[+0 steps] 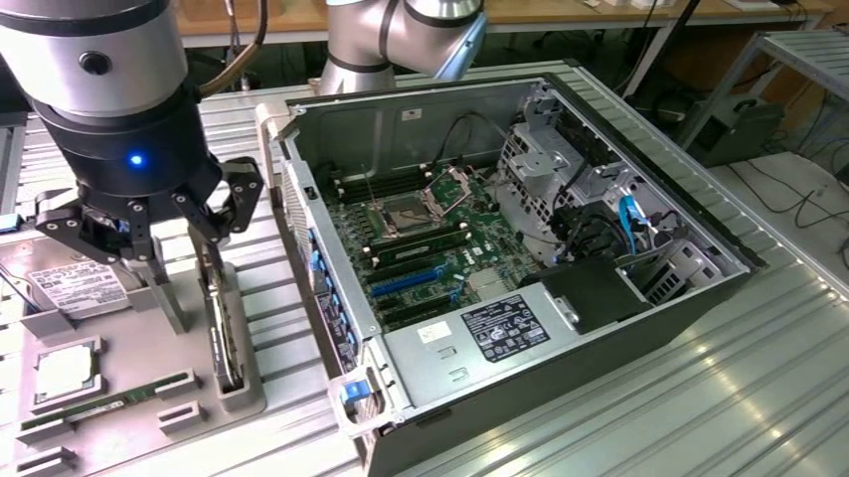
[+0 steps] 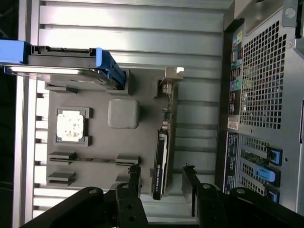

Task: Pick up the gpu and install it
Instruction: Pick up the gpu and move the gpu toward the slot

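Note:
The gpu (image 2: 161, 152) stands on edge in a slot of the grey fixture tray (image 2: 99, 142), its black fan side and green board seen edge-on, the silver bracket at its far end. In the exterior view the gpu (image 1: 229, 333) sits upright at the tray's (image 1: 133, 348) right side. My gripper (image 2: 161, 175) is open, and its two black fingers (image 2: 134, 176) straddle the card's near end with a gap on each side. From the exterior camera, the gripper (image 1: 193, 298) hangs low over the tray, to the left of the open computer case (image 1: 571, 109).
The tray also holds a silver hard drive (image 1: 80, 288) in a blue caddy (image 2: 107, 64), a CPU (image 2: 71, 124) and a thin RAM stick (image 1: 99, 407). Inside the case lie the motherboard (image 1: 424, 234) and blue expansion slots (image 1: 405, 283). The case's rear panel (image 2: 266, 95) stands close beside the tray.

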